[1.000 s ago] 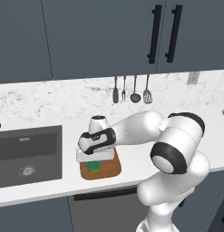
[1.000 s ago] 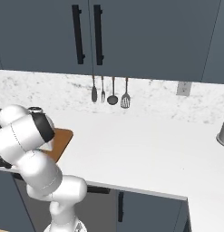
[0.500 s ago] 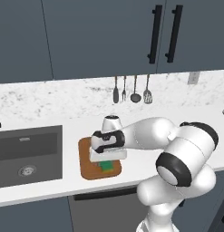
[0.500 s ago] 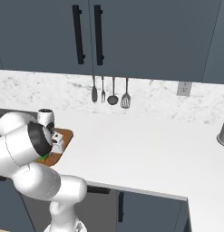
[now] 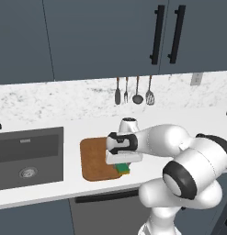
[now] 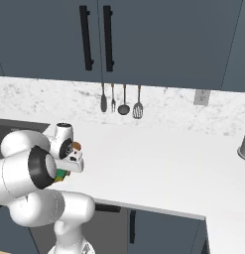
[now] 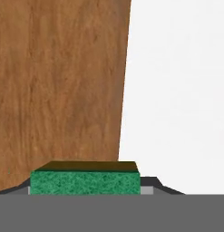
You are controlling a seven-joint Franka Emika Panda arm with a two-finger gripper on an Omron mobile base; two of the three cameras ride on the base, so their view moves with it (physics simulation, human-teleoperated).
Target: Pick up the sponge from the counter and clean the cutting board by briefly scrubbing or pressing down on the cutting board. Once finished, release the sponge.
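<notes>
One long white speckled desk (image 5: 50,114) runs under dark blue-grey cabinets (image 5: 87,36), with a matching backsplash behind it. At 9 o'clock in the left base view a dark recessed sink (image 5: 27,156) is sunk into the desk, its round drain (image 5: 26,172) on the basin floor. Just beside the sink, toward 3 o'clock from it, lies the brown wooden cutting board (image 5: 94,158), flat on the desk near the front edge.

The white arm bends over the board's far-right part, and the gripper (image 5: 123,166) hangs low at the board's 4 o'clock corner. The sponge (image 5: 124,169) sits between the fingers, green top and yellow lower layer showing under the hand, right at the board's edge; whether it presses on the wood cannot be told. In the hand view the sponge (image 7: 85,180) lies at 6 o'clock, its green face filling the space between the tips, so the gripper is closed on it; the cutting board (image 7: 59,86) spreads from 12 to 9 o'clock and bare desk (image 7: 177,90) fills the 3 o'clock side.

Four utensils (image 5: 133,92) hang on the backsplash at 12 o'clock from the board. In the right base view a grey metal vessel (image 6: 243,141) stands at 3 o'clock, well apart from the arm.
</notes>
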